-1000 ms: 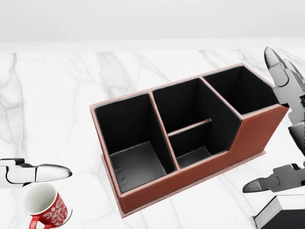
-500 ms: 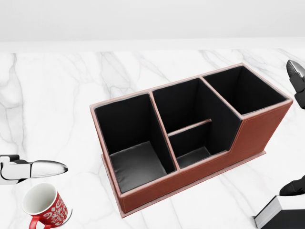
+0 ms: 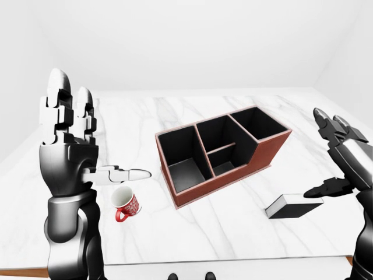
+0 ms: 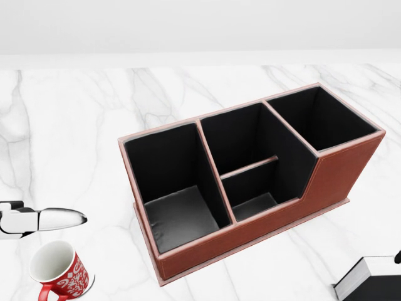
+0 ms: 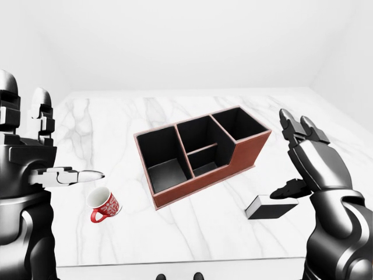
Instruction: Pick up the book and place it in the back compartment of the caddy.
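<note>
Left robot hand stands open, holding nothing, above a red patterned mug on the white marble counter. Right of the brown leather caddy, the black book lies flat under the open right robot hand, thumb just above its cover.

A white marble table with grey veins fills the middle of the left-eye view, its far edge running toward 12 o'clock. Plain white walls rise beyond it, meeting in a corner at about 2 o'clock. Light is soft and even, with faint shadows. At 7 o'clock, under the table's near edge, a thin brown strip shows.
</note>
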`<state>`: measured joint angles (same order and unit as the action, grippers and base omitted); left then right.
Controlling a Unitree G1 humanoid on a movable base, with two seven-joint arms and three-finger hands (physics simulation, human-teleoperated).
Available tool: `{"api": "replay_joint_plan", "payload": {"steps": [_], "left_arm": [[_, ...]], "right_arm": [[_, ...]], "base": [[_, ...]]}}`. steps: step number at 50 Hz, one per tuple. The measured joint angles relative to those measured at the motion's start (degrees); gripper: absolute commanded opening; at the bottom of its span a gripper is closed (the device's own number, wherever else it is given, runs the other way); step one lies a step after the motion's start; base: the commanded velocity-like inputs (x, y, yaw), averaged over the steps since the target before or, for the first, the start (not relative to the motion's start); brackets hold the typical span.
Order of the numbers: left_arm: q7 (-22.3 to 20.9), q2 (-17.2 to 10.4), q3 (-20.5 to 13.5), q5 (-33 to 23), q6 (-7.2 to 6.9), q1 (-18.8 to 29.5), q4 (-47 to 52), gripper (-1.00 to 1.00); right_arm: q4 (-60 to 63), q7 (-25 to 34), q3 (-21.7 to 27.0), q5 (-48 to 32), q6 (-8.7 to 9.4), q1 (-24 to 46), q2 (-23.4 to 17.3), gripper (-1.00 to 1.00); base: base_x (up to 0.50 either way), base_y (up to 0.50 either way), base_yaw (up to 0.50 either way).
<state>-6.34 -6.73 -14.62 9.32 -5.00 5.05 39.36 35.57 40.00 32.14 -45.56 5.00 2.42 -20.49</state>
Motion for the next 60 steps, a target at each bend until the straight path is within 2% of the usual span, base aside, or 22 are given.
{"api": "replay_joint_plan", "payload": {"steps": [31,50,60], "left_arm": [[0.1,-0.1,0.0,0.0,0.0,0.1,-0.3,1.0],[0.0,-0.1,0.0,-0.1,0.0,0.0,-0.5,1.0],[0.0,0.0,0.1,-0.2,0.0,0.0,-0.5,1.0]], "right_arm": [[-8.6,0.0,2.8,-2.0,-0.25,-8.0,4.5,1.0],[-19.5,-0.7,1.9,-3.0,-5.21,-10.3,5.0,1.0],[-23.7,-2.2,1.4,-3.2,-7.07,-10.8,4.6,1.0]], "base": [[0.0,0.0,0.0],[0.0,0.0,0.0],[0.0,0.0,0.0]]}}
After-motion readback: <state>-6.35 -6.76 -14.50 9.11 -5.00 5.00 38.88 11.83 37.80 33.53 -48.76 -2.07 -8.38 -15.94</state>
